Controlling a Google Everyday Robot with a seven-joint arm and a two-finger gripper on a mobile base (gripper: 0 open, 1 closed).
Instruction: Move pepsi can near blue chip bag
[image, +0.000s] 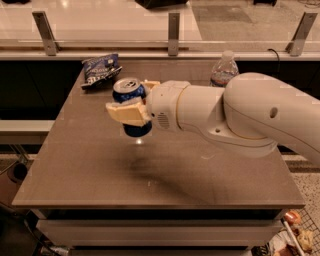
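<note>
We see a brown surface (90, 170) carrying a blue chip bag (100, 70) at its far left corner and a water bottle (223, 70) near the far edge. The hand (134, 102) hangs over the surface's left half, clamped on the can (129, 90), near the bag.

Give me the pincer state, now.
Pincer: closed on the pepsi can, over the table, close to the blue chip bag.

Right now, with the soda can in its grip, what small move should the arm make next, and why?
Probably a short carry toward the blue chip bag at the table's far corner: the gripper is shut on the pepsi can, which seems lifted off the table, and a small gap separates them.
</note>
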